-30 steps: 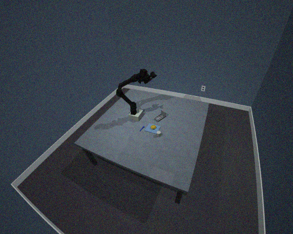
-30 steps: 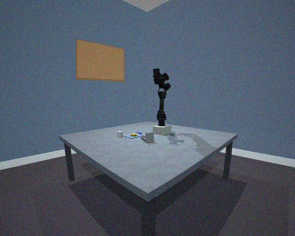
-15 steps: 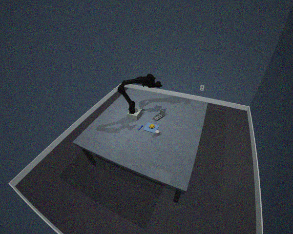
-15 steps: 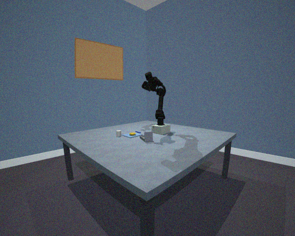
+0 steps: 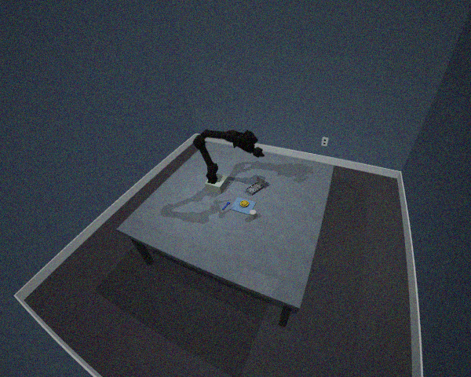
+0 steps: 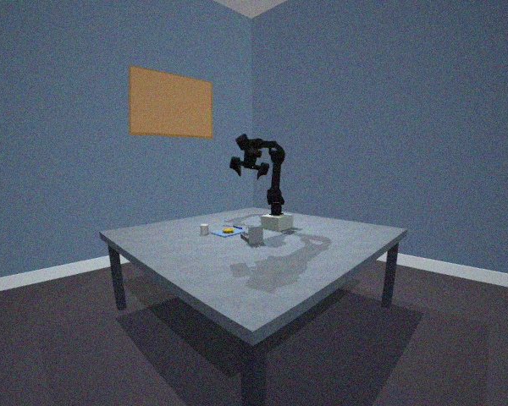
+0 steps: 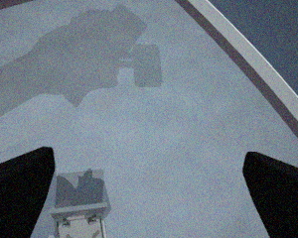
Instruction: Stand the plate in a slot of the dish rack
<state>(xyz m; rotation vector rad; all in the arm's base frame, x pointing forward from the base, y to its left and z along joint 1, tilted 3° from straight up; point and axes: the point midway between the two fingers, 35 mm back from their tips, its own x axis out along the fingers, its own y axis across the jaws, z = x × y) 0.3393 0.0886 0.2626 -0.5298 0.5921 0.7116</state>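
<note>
A small round yellow plate (image 5: 244, 203) (image 6: 227, 230) lies flat on a light blue mat (image 5: 250, 208) (image 6: 224, 234). The grey dish rack (image 5: 261, 180) (image 6: 255, 234) (image 7: 79, 210) stands on the table near the mat, with a solid upright panel at one end. In the wrist view only its panel end and part of its inside show, at the bottom left. My gripper (image 6: 249, 176) (image 7: 151, 161) is open and empty, high above the table and the rack, with its fingers pointing down. The plate is out of the wrist view.
A white cup (image 5: 252, 212) (image 6: 204, 229) stands by one corner of the mat. A blue utensil (image 5: 226, 206) (image 6: 237, 227) lies on the other side of the mat. The arm stands on a pale block (image 5: 214, 187) (image 6: 276, 222). The arm's shadow falls across the table.
</note>
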